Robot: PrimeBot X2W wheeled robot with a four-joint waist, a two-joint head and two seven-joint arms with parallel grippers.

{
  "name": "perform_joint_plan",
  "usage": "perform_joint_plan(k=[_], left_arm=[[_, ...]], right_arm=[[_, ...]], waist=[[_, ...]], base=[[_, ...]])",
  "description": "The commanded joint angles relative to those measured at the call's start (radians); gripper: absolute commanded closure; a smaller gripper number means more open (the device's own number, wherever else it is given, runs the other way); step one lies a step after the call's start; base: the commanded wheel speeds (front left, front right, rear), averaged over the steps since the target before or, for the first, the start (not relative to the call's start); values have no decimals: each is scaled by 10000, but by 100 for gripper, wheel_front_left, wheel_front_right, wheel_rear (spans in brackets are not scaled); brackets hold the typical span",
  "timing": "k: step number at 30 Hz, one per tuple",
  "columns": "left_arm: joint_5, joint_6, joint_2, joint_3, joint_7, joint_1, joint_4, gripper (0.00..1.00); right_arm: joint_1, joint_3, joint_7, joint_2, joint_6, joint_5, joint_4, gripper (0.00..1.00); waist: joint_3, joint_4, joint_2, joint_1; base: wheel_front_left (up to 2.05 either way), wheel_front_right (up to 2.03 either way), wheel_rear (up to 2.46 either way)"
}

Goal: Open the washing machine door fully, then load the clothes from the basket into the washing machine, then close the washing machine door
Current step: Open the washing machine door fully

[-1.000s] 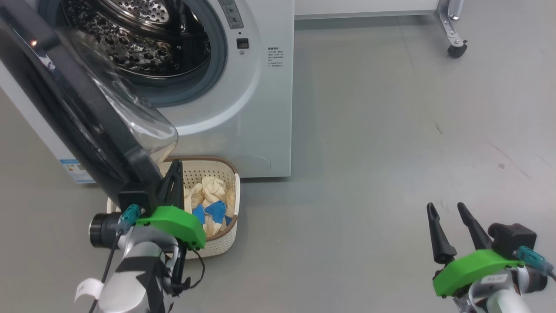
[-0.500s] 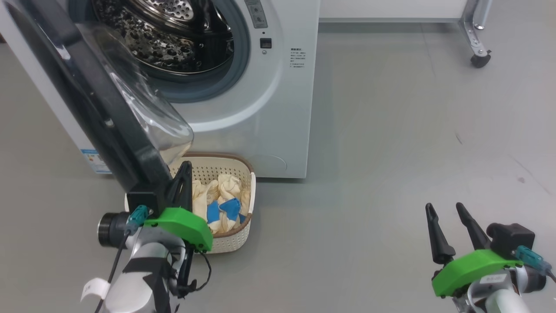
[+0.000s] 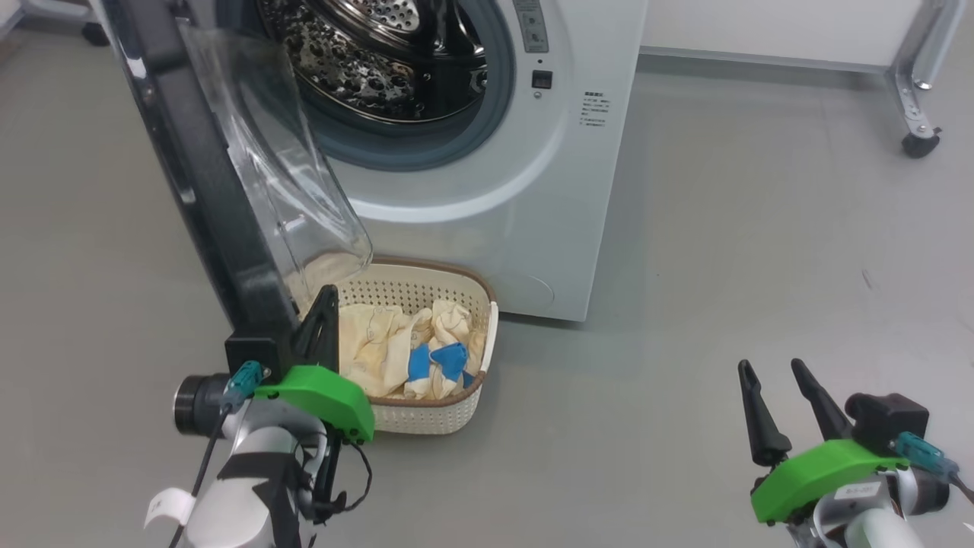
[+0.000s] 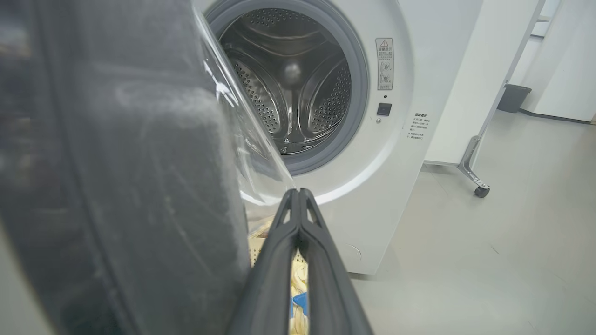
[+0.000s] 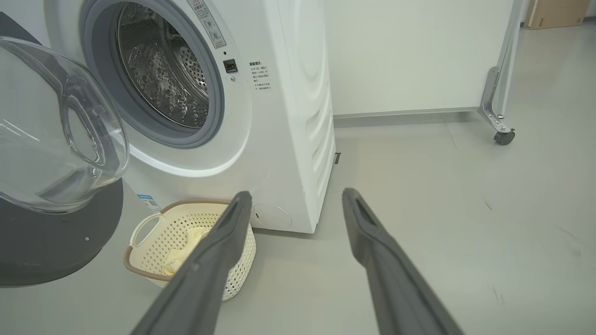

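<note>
The left gripper (image 3: 327,298) is closed tight, its two dark fingers (image 4: 279,242) pressed flat together with nothing between them. Right against its left side stands the lower edge of the washing machine door (image 3: 190,152); whether the fingers touch the black rim cannot be told. The door stands swung well out from the machine, and its clear glass bowl (image 3: 289,175) bulges up and to the right just beyond the fingertips.

Directly under and ahead of this gripper sits the basket (image 3: 426,415) on the grey floor (image 3: 685,266), close against the foot of the washing machine (image 3: 487,221). The clothes (image 3: 388,350) lie heaped inside it, cream-yellow with bright blue patches, just right of the fingers. In the left wrist view a strip of them shows through the slit low between the fingers. Farther ahead and above, the steel drum (image 3: 380,61) gapes inside its grey seal (image 3: 494,114).

The right gripper (image 3: 770,369) hangs well off to the right over bare floor, its fingers (image 5: 214,260) spread wide and holding nothing. From it, the basket (image 5: 179,230) lies ahead to the left behind the left finger, the door's bowl (image 5: 56,130) farther left. A castered metal leg (image 3: 917,141) stands far ahead to its right.
</note>
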Motion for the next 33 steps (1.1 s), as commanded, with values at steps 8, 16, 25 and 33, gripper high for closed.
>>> perform_joint_plan(k=[8, 16, 25, 33], left_arm=[[-81, 90, 313, 430, -57, -310, -189, 100], [-68, 132, 379, 579, -57, -238, -199, 100], [-127, 197, 565, 948, -57, -174, -320, 100], [-258, 301, 882, 1564, -57, -196, -594, 100]], right_arm=[[-393, 241, -15, -76, 2, 49, -284, 0], [-381, 352, -22, -33, 2, 51, -287, 0], [-386, 435, 17, -44, 2, 44, -332, 0], [-549, 529, 128, -161, 2, -9, -560, 0]], waist=[[-9, 801, 0, 0], [11, 1415, 0, 0], [136, 2011, 0, 0], [609, 2399, 0, 0]], base=[[0, 0, 0], [0, 0, 0], [0, 0, 0], [0, 0, 0]])
